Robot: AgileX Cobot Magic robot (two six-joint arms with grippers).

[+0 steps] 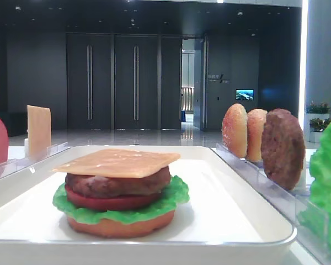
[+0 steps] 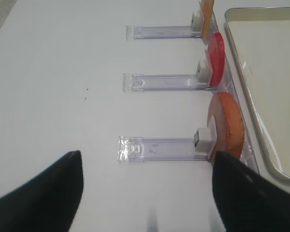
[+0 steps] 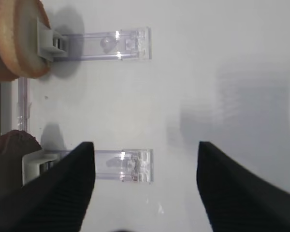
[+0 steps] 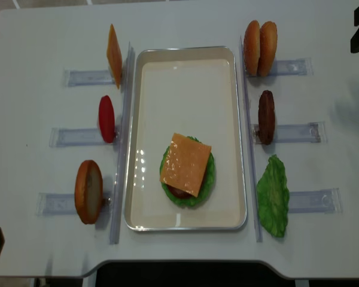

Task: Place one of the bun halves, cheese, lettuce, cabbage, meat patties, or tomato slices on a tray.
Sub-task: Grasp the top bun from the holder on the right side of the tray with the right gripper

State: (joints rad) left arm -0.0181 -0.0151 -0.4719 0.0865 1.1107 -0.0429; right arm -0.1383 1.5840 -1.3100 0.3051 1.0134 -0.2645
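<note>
My right claw (image 3: 145, 188) hangs wide with nothing between its fingers, over bare table just outside the right row of clear holder strips (image 3: 123, 165); my left claw (image 2: 145, 193) is likewise spread and empty, high at the near left by the flat bun base (image 2: 227, 126) in its holder. On the white tray (image 4: 145, 143) the stack already has a base, lettuce (image 1: 174, 193), a tomato slice (image 1: 107, 202), a meat patty (image 1: 118, 182) and a cheese slice (image 4: 185, 164) on top, so I judge the seeded bun top (image 4: 252, 46) is the piece wanted next. It stands on edge at the far right, pressed against a second bun half (image 4: 268, 48), with a spare patty (image 4: 265, 116) one holder nearer. That closeness is my worry: closing across both halves would drag the pair out together or knock one flat. Coming in skewed could catch the holder's clip (image 3: 46, 39) and pull the strip along. Setting the dome down off-centre may slide the cheese, since it already lies askew and overhangs the stack.
</note>
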